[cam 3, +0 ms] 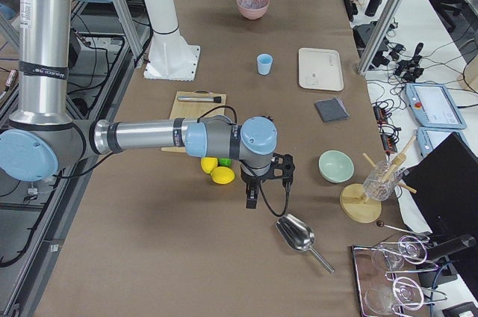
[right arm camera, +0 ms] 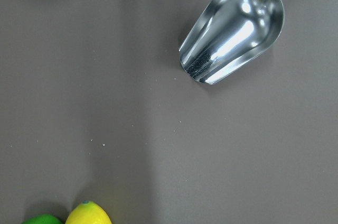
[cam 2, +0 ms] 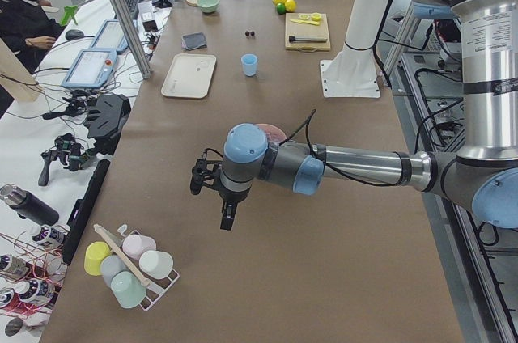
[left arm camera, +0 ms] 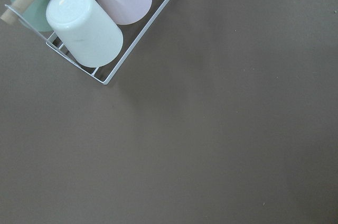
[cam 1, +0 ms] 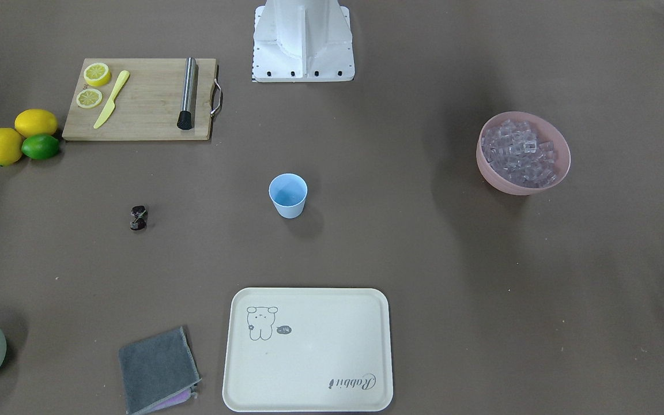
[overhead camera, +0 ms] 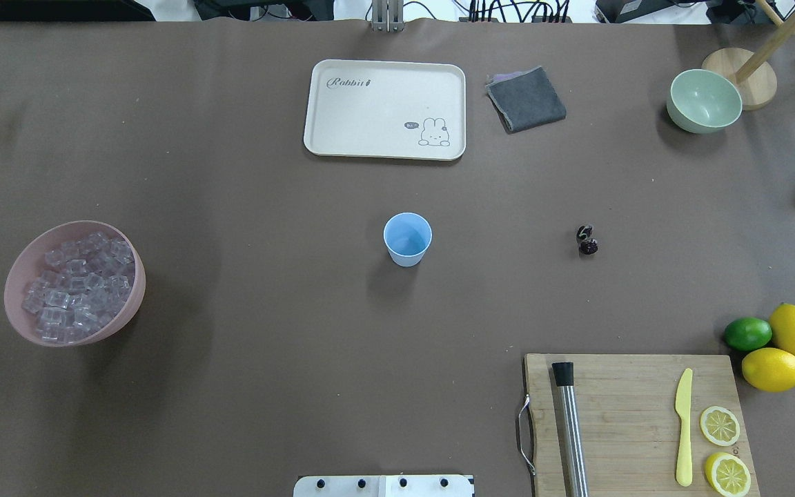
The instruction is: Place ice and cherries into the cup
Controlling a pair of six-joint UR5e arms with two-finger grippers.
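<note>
The light-blue cup stands upright mid-table, also seen in the front view. The dark cherries lie on the bare table to the robot's right of the cup. The clear ice cubes fill a pink bowl at the robot's left. My left gripper hangs over the table's left end, far from the cup. My right gripper hangs over the right end by the lemons. Only the side views show them, so I cannot tell whether either is open or shut.
A cutting board carries a muddler, a yellow knife and lemon slices; two lemons and a lime sit beside it. A cream tray, grey cloth and green bowl line the far edge. A metal scoop and a cup rack lie at the table's ends.
</note>
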